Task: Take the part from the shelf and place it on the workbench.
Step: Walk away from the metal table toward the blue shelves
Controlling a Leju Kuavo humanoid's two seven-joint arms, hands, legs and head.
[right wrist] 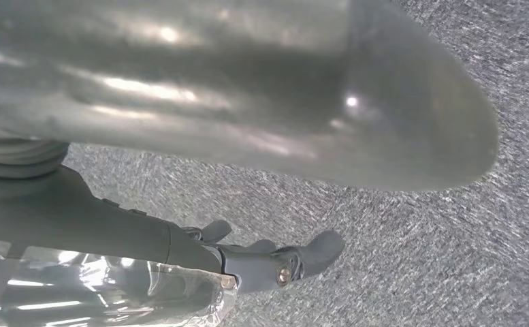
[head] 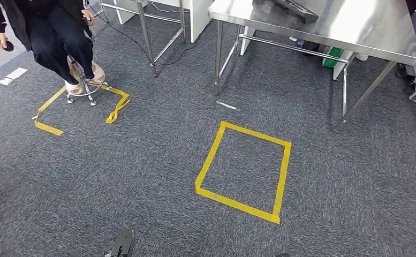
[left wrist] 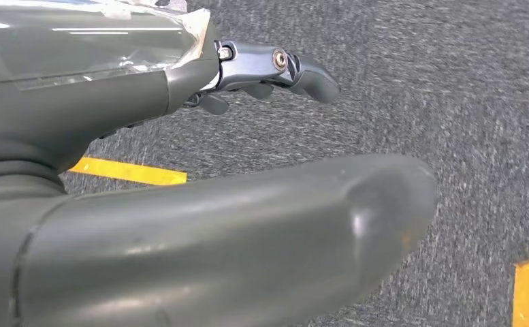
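The steel workbench (head: 355, 29) stands at the far right of the head view, with a dark flat object (head: 294, 8) on its top. My left hand (left wrist: 180, 225) hangs over grey carpet; its thick thumb and dark fingers (left wrist: 309, 75) are spread apart and hold nothing. My right hand (right wrist: 248, 88) also hangs over the carpet, its fingers (right wrist: 302, 259) stretched out away from the thumb and empty.
A yellow tape square (head: 244, 170) marks the carpet ahead, in front of the workbench legs (head: 218, 53). A person in dark clothes (head: 50, 32) sits on a stool (head: 85, 91) at the far left, inside another taped outline (head: 47, 127). A second table frame (head: 146, 32) stands behind.
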